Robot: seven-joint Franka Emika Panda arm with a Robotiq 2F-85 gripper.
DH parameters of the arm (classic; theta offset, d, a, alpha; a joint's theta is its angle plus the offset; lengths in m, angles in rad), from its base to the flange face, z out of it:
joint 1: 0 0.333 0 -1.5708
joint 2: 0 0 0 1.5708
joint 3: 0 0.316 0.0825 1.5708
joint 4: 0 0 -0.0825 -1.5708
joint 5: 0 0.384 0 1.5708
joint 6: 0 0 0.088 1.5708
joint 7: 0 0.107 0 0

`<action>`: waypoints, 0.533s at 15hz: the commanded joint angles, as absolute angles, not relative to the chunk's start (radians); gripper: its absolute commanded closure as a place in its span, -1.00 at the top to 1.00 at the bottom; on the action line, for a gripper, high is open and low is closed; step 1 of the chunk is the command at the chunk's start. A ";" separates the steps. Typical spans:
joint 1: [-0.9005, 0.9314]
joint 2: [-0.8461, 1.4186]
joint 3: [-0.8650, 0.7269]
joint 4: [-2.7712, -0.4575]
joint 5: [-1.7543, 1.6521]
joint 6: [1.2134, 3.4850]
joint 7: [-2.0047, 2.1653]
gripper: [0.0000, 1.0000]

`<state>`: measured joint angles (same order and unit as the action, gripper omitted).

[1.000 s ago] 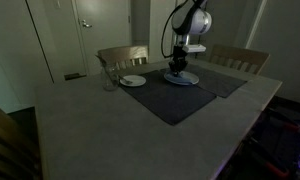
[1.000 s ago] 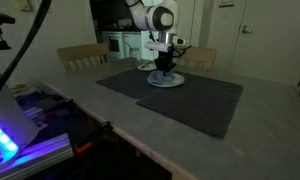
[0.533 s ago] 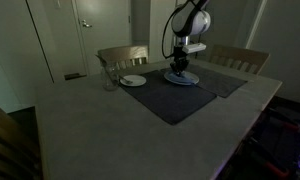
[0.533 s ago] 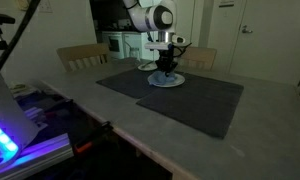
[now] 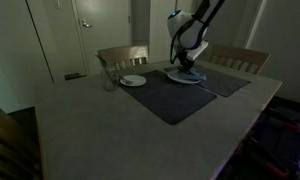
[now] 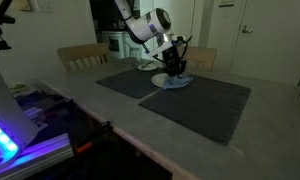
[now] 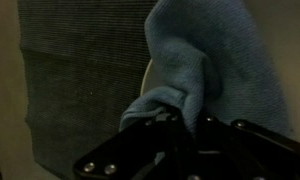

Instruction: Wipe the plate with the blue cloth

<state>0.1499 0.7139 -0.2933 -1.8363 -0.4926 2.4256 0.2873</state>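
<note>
A pale plate [image 5: 184,76] lies on the dark placemat [image 5: 175,95] at the far side of the table; it also shows in the other exterior view [image 6: 171,84]. My gripper [image 5: 183,66] stands over it, tilted, shut on the blue cloth [image 7: 205,55]. In the wrist view the cloth bunches between the dark fingers [image 7: 155,125] and drapes forward, covering most of the plate; only a pale sliver of plate [image 7: 146,82] shows at the cloth's left. The gripper also shows in an exterior view [image 6: 173,68].
A second small plate [image 5: 133,80] and a glass [image 5: 109,78] sit at the mat's far left corner. Wooden chairs [image 5: 123,56] stand behind the table. A second dark mat [image 5: 222,80] lies beside the first. A blue-lit device [image 6: 10,140] sits off the table's edge.
The arm has tilted and the gripper has shifted sideways across the plate with the cloth. The mats in an exterior view have shifted slightly.
</note>
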 commanded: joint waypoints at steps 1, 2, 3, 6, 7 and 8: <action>0.165 0.768 -0.311 -1.824 -0.550 2.436 0.340 -0.93; 0.149 0.763 -0.288 -1.826 -0.528 2.437 0.330 -0.93; 0.127 0.755 -0.261 -1.829 -0.493 2.441 0.308 -0.93; 0.054 0.731 -0.183 -1.837 -0.370 2.458 0.233 -0.93; 0.033 0.727 -0.163 -1.835 -0.330 2.456 0.206 -0.93; 0.011 0.724 -0.141 -1.832 -0.286 2.452 0.177 -0.93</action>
